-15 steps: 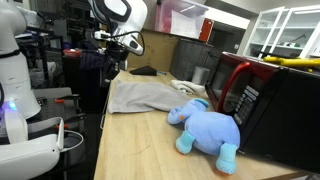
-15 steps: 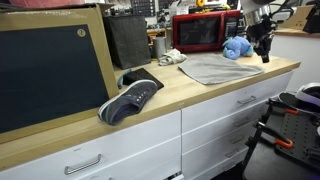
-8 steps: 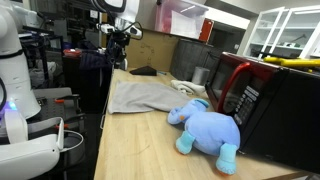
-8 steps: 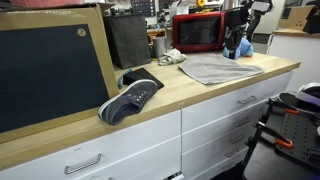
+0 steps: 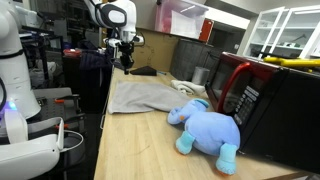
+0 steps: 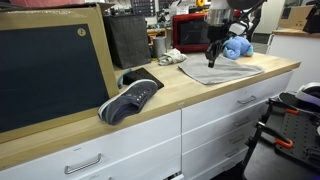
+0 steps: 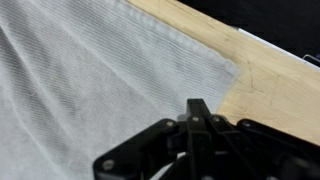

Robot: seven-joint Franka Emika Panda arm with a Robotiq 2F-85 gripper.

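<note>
The gripper (image 7: 198,106), pressed together, is held over the grey cloth (image 7: 90,70) (ribbed weave, squared corner) laid on the wooden counter (image 7: 272,85).

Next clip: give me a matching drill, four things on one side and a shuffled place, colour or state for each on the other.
1 gripper
2 cloth
3 plush toy
4 shoe

a blue, beside the microwave
b grey, spread flat
c shut
d white sole, at the front edge of the counter

Pairs: 1-c, 2-b, 3-a, 4-d
</note>
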